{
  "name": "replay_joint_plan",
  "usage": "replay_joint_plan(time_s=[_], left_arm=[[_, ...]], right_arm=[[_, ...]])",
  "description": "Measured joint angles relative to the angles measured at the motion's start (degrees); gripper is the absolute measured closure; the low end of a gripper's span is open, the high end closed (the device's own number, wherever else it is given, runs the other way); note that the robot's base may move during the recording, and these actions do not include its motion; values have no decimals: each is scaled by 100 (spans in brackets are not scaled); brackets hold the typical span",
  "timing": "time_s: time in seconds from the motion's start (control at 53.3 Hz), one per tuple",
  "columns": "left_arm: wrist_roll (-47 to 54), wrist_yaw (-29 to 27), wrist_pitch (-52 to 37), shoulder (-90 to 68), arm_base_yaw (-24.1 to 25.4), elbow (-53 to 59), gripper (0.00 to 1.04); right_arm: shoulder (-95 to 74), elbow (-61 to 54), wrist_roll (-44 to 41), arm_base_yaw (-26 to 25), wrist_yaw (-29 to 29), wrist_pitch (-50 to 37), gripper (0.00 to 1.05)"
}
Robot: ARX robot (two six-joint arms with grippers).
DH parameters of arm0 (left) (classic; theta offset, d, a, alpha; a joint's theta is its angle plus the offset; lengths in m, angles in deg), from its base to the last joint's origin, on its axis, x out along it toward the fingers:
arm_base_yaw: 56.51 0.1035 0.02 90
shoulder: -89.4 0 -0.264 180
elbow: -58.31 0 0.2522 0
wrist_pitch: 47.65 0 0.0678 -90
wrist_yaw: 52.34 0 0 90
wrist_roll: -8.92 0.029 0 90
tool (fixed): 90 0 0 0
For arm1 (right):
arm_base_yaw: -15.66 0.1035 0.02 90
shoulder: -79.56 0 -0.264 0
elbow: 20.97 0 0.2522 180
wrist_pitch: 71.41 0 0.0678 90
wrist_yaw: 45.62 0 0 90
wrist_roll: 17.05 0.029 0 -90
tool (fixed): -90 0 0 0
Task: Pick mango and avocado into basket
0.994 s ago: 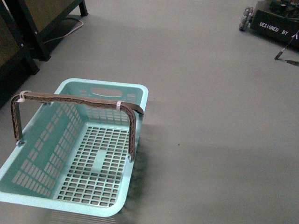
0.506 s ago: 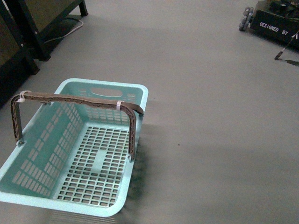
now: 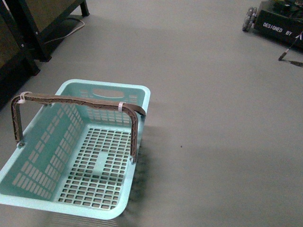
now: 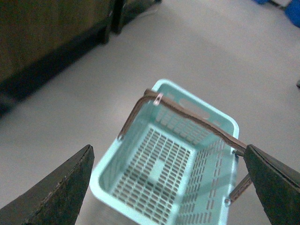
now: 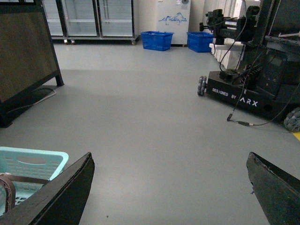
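Basket (image 3: 109, 85) sits on the grey floor (image 3: 213, 142) at our front left, one handle (image 3: 75, 100) raised across it. Our left claw (image 4: 167, 150) hangs above it, spread wide apart, holding nothing. Our right claw (image 5: 169, 157), likewise wide apart, faces the floor beside the basket's corner.

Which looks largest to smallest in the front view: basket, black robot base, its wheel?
1. Basket: by far the largest, though also nearest the camera.
2. Black robot base: far off and cut by the frame edge, so its true size is unsure.
3. Wheel: smallest.
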State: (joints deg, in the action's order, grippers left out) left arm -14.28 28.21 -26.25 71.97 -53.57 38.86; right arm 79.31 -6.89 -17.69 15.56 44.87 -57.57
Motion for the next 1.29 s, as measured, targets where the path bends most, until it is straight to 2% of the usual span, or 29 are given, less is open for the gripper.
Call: replay_joint_plan(time_s=[0.075, 0.188, 0.244, 0.413, 0.619, 0.75, 0.844, 1.125, 1.294], left_arm=[[-968, 549, -369, -1331, 269, -348, 7], [-1523, 879, -1261, -2872, 256, -649, 7], [-2033, 1132, -2028, -4238, 249, -979, 7], [-2754, 1224, -3215, -6566, 109, -1663, 7], [-3117, 1204, -3877, -8542, -289, -2389, 7], [-3263, 1204, -4245, -9447, -529, -2815, 7], [-3593, 1104, -4843, -10198, -675, -3410, 7], [-4138, 885, -5388, -11022, -774, -4288, 8], [-4533, 841, -5904, -11092, -791, -4369, 31]], right_arm=[[0, 0, 0, 0, 2, 0, 8], [0, 0, -2, 0, 2, 0, 8], [0, 0, 0, 0, 2, 0, 8], [0, 0, -2, 0, 2, 0, 8], [0, 0, -2, 0, 2, 0, 8], [0, 0, -2, 0, 2, 0, 8], [0, 0, 0, 0, 2, 0, 8], [0, 0, -2, 0, 2, 0, 8], [0, 0, -2, 0, 2, 0, 8]])
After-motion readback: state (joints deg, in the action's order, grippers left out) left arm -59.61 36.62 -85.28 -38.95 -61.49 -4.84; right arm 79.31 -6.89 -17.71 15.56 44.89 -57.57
